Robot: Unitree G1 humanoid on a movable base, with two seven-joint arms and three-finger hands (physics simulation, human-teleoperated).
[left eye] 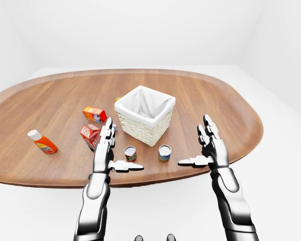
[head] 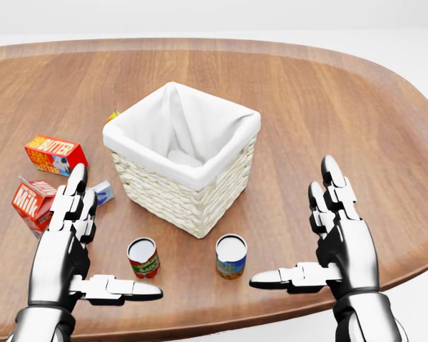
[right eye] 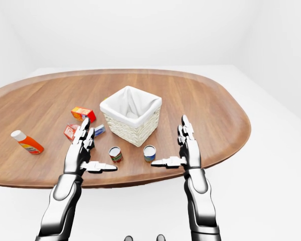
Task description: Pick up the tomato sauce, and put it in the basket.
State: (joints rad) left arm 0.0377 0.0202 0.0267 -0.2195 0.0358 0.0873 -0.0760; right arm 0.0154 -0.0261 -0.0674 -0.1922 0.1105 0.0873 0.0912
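Below the basket stand two cans, tomato sauce leftmost, between spread-fingered empty hands

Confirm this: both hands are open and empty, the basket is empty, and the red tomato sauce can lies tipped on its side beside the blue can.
One detail is wrong. The head view shows the tomato sauce can standing upright, not tipped, beside the blue can. The rest holds: left hand and right hand are open and empty, and the basket is empty.

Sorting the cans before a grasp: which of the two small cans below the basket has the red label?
The red-labelled can, the left one of the pair in the head view, nearer the left hand. The other can wears a blue and yellow label.
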